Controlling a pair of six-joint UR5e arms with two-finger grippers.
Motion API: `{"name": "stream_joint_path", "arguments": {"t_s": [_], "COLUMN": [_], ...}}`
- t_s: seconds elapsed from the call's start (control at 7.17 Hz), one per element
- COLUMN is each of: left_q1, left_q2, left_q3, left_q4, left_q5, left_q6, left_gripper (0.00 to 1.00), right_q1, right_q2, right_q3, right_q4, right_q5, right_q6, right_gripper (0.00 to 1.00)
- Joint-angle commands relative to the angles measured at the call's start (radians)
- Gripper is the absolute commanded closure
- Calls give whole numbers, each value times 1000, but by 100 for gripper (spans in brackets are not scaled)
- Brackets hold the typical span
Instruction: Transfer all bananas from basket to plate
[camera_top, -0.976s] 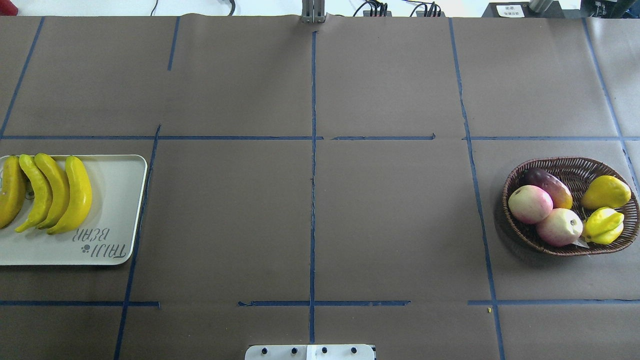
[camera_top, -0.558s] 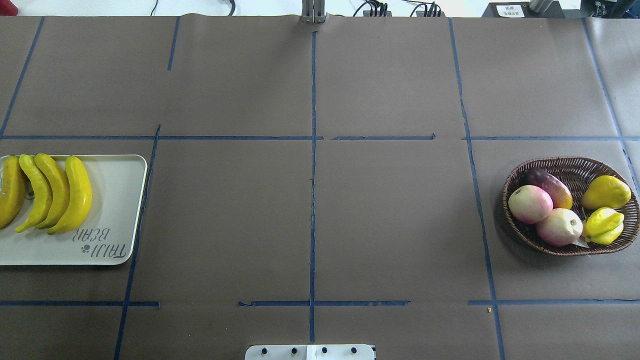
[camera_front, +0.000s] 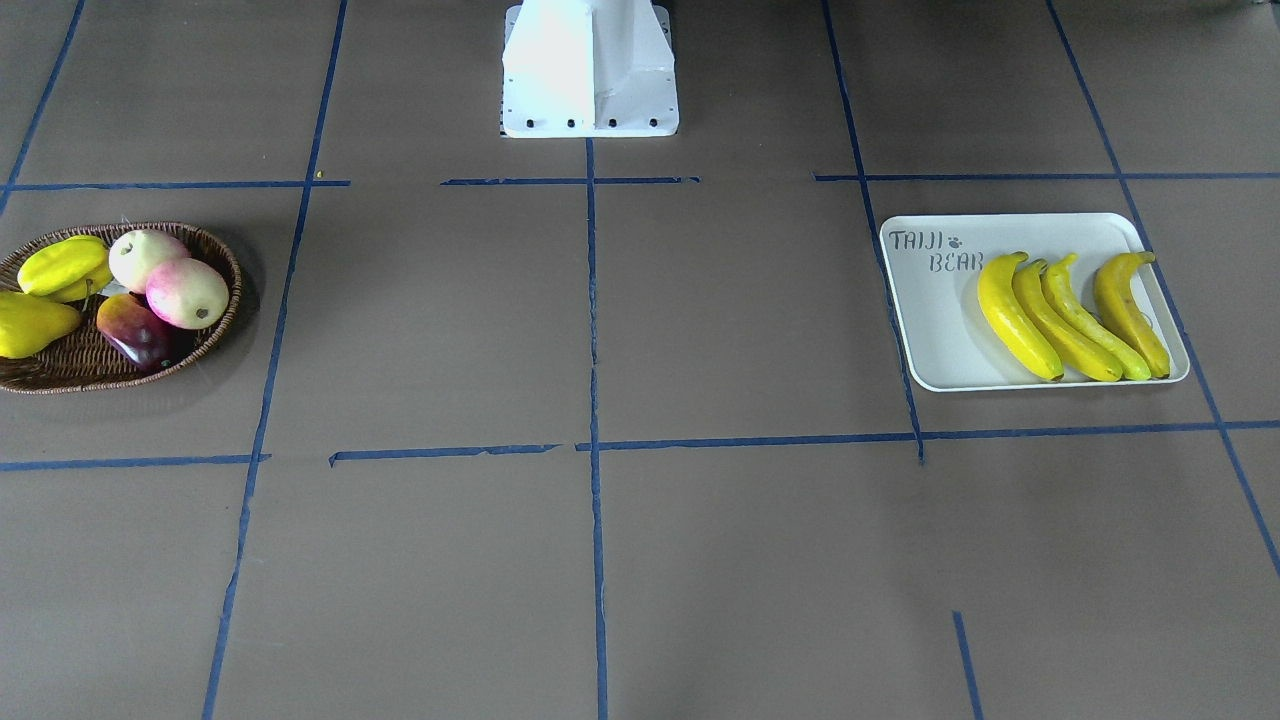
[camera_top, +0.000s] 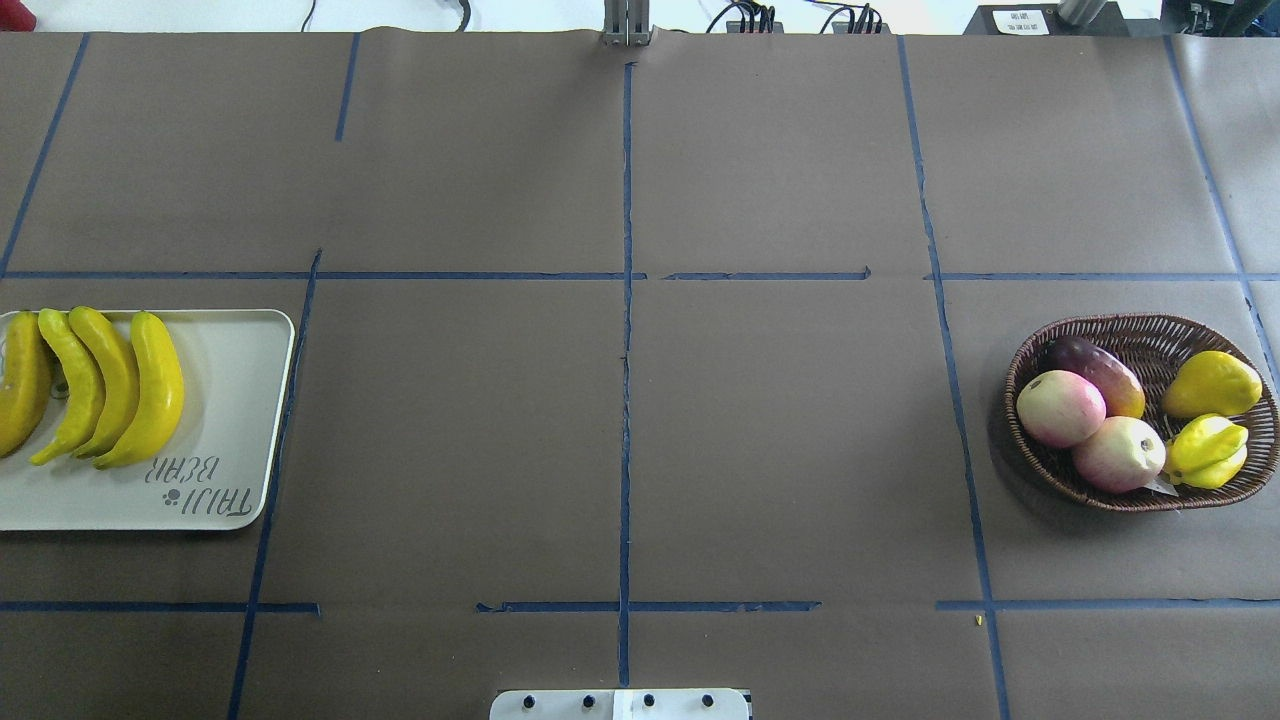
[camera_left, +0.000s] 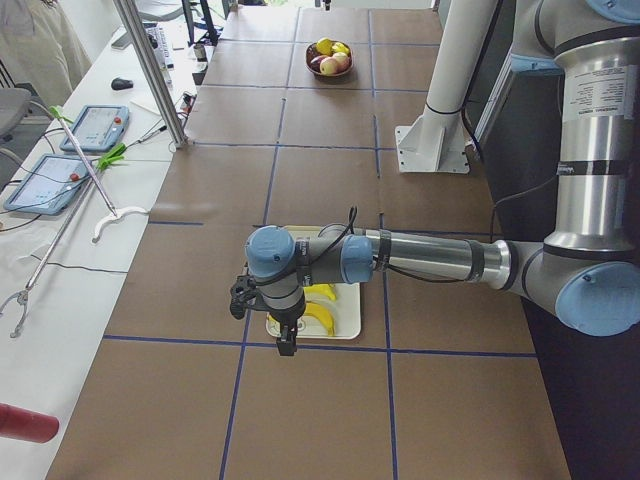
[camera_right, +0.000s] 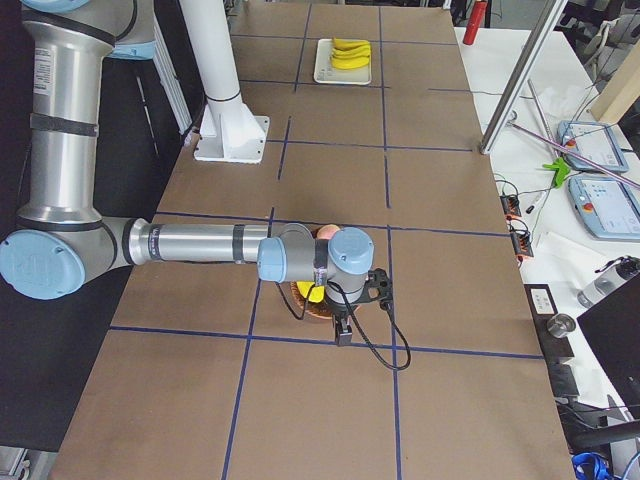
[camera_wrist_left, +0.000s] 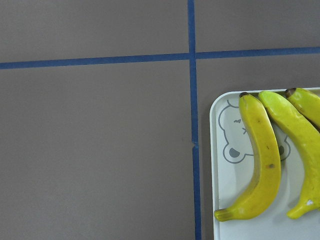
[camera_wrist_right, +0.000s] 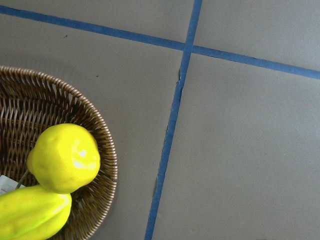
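Brown taped table, plate left, basket right

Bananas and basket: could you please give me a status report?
Left gripper by white rectangular tray, right gripper by brown wicker basket; jaws unreadable. Four long yellow bananas on tray, none in basket. Nothing obstructing.

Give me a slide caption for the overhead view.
Four bananas side by side on the plate, left; basket, right, holds only other fruit.

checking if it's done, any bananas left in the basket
None left. The basket holds only other fruit; all four bananas lie on the plate.
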Motion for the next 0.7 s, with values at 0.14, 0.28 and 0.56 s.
{"name": "stream_joint_path", "arguments": {"t_s": [0.14, 0.28, 0.56], "left_q1": [2, 2, 2], "left_q2": [17, 19, 19], "left_q3": [-7, -8, -7], "left_q4": [-1, 1, 1], "left_q5": [2, 2, 2], "left_q6": [-2, -2, -2], "left_gripper": [0, 0, 0], "right_q1": [-2, -2, -2], "right_q2": [0, -1, -1], "right_q3": [-6, -6, -9], "right_q4": [0, 0, 2], "right_q5": [0, 2, 2], "right_q6": [-2, -2, -4], "right_gripper": [0, 0, 0]}}
